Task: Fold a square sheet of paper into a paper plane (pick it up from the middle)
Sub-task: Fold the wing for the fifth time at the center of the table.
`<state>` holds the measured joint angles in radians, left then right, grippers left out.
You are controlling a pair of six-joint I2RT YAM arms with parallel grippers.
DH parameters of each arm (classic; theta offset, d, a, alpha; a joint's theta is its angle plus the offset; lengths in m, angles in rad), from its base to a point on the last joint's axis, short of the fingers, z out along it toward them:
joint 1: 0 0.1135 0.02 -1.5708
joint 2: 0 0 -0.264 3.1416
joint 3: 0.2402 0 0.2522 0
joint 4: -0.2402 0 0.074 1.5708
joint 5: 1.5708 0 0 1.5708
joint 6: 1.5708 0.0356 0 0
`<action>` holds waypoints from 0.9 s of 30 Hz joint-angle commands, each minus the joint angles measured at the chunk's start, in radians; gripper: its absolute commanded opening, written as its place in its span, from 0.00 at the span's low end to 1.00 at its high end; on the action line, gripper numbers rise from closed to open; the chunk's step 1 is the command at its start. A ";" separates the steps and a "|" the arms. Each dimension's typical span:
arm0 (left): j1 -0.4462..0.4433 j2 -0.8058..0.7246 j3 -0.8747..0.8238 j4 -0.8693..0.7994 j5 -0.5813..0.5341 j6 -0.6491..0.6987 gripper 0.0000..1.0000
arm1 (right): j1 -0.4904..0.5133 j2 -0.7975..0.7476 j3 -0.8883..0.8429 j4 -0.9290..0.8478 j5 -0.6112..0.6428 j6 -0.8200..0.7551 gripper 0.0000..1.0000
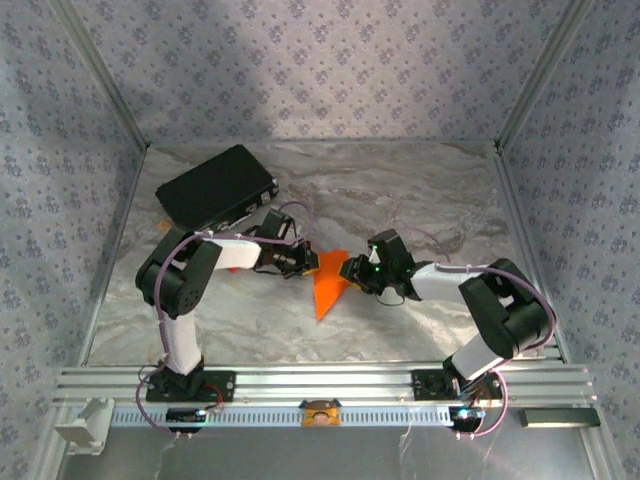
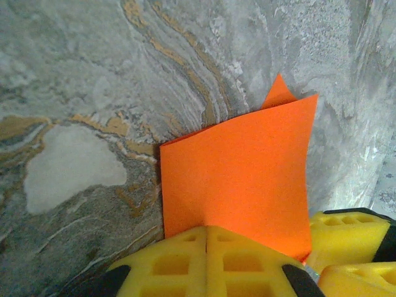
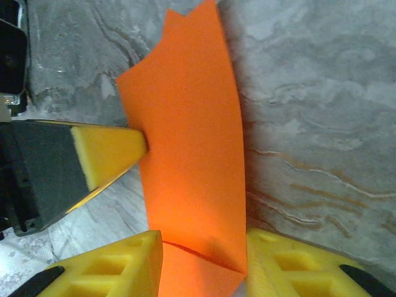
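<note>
place: prob. lab cell | evid: alu frame (image 1: pixel 320 380), cloth walls (image 1: pixel 320 70), marbled table (image 1: pixel 420 190)

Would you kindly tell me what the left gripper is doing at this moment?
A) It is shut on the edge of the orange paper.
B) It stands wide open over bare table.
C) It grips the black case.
A: in the left wrist view the left gripper has its yellow pads pressed together, with the orange paper coming out from between them.
</note>
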<state>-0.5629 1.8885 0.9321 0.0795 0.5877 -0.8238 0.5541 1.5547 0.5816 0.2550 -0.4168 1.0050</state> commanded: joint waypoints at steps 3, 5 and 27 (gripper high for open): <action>0.005 -0.002 -0.002 -0.023 -0.002 -0.005 0.00 | -0.011 0.019 0.041 0.038 -0.037 -0.031 0.39; 0.004 -0.002 0.001 -0.026 -0.003 -0.002 0.00 | -0.018 0.031 0.050 0.047 -0.067 -0.045 0.40; 0.004 -0.050 0.050 -0.066 0.035 0.022 0.04 | -0.064 0.095 0.076 0.030 -0.110 -0.122 0.08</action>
<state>-0.5629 1.8881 0.9440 0.0521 0.6003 -0.8215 0.4923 1.6611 0.6594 0.2989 -0.5491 0.8707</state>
